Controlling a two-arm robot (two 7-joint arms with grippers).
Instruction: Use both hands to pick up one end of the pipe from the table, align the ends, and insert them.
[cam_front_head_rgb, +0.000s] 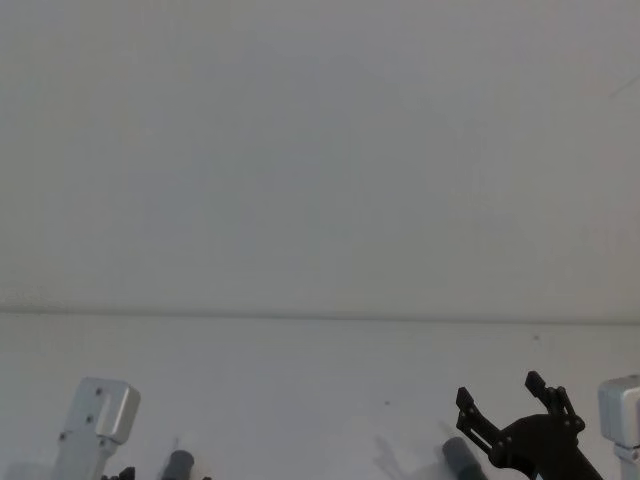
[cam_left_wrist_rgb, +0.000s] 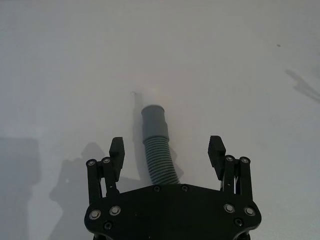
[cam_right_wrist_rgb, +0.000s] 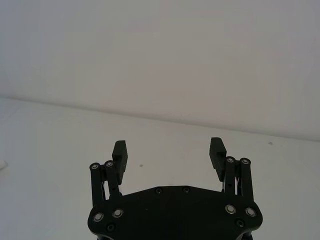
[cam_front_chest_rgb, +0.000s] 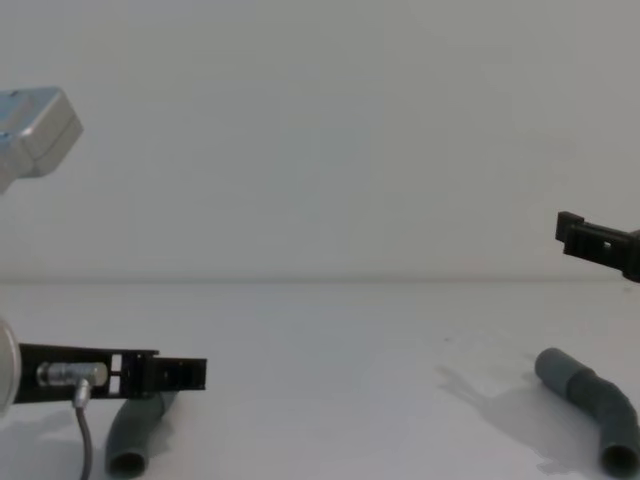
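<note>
Pipe (cam_left_wrist_rgb: 158, 147) looks ribbed matt plastic, table (cam_left_wrist_rgb: 60, 60) smooth and matt

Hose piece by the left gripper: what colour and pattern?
The hose is grey, ribbed, with a smooth darker cuff. Best in left wrist view.

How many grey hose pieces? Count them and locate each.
2. One dark grey ribbed hose piece lies under the open black left gripper; the second hose piece lies below the open black right gripper.
</note>
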